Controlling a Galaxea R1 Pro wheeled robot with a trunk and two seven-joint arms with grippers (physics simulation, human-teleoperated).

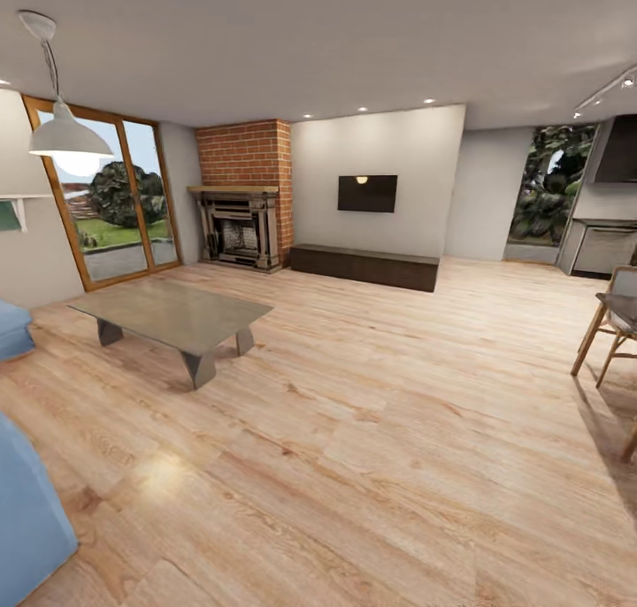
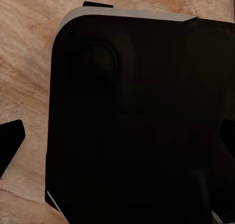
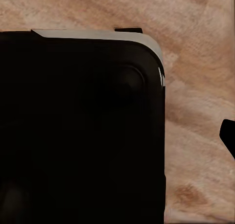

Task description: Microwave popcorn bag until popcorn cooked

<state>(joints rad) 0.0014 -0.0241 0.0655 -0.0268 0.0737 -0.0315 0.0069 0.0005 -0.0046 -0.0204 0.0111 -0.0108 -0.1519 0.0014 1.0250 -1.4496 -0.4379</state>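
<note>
I'm crossing the wooden floor [image 1: 354, 430], kitchen perhaps upper right. The popcorn bag should crumple; I'd pinch its rim. My claws' state: can't tell.

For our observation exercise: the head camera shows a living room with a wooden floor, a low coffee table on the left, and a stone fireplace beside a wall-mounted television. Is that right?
Not quite. In the head view the fireplace is built of red brick, not stone. The rest holds: a wooden floor, a low coffee table on the left, and a television on the wall beside the fireplace.
</note>
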